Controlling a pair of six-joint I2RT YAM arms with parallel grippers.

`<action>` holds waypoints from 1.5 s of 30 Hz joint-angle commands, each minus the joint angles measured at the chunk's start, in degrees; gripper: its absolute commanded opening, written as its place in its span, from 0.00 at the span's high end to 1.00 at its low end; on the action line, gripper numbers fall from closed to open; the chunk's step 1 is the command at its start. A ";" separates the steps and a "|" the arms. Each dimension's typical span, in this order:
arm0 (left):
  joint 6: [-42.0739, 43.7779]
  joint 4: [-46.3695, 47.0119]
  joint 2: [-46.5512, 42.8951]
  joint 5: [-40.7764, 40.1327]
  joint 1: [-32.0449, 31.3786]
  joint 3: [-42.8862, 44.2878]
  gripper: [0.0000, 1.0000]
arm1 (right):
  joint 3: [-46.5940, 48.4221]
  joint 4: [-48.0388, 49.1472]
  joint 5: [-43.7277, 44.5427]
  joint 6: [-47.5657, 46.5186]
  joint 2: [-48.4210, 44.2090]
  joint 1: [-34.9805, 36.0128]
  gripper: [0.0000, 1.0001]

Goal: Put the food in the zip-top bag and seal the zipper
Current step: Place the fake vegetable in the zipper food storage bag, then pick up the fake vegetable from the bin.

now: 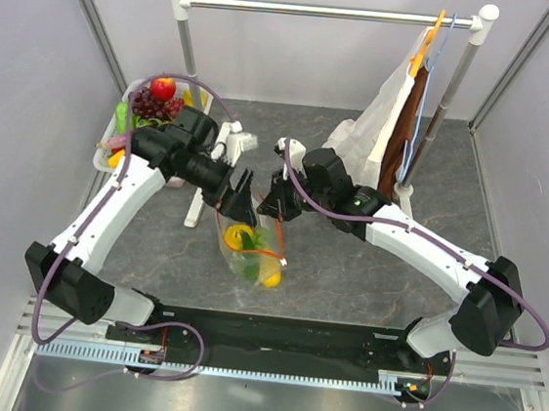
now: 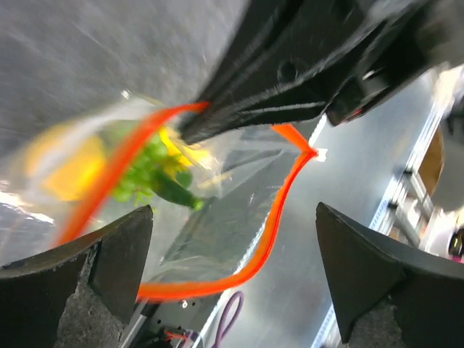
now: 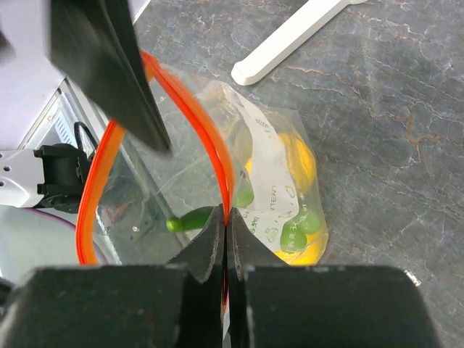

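Note:
The clear zip-top bag (image 1: 252, 252) hangs between my two grippers over the table, its mouth open. It holds the food: a yellow lemon (image 1: 240, 233), green pieces (image 1: 247, 264) and another yellow fruit (image 1: 271, 280). My right gripper (image 1: 277, 204) is shut on the bag's orange-red zipper edge (image 3: 217, 156), and the food shows through the bag (image 3: 290, 196). My left gripper (image 1: 239, 200) is open. In the left wrist view its gripper (image 2: 235, 279) straddles the orange zipper strip (image 2: 268, 239) without closing on it. A small white slider (image 2: 317, 153) sits at the strip's end.
A white basket (image 1: 107, 141) at the back left holds purple grapes (image 1: 152, 104), a red apple (image 1: 163, 88) and more toys. A clothes rack (image 1: 324, 12) stands behind, with a white cloth (image 1: 376, 128) on a hanger and a white foot (image 1: 199, 207).

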 commanded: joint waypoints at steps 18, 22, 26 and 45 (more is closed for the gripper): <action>27.35 11.96 14.16 -13.14 42.43 20.38 0.17 | 1.10 3.73 -2.06 -3.12 -1.67 0.22 1.00; 36.06 11.95 21.12 -14.01 42.60 25.03 0.17 | 0.83 3.20 -1.89 -3.21 -1.76 0.22 1.00; 46.24 12.22 25.87 -15.76 41.29 28.20 0.16 | 0.57 2.76 -1.97 -3.47 -1.67 0.31 1.00; 60.33 16.96 40.81 -33.87 35.84 30.06 0.18 | 0.57 2.67 -2.15 -2.77 -0.44 0.22 1.00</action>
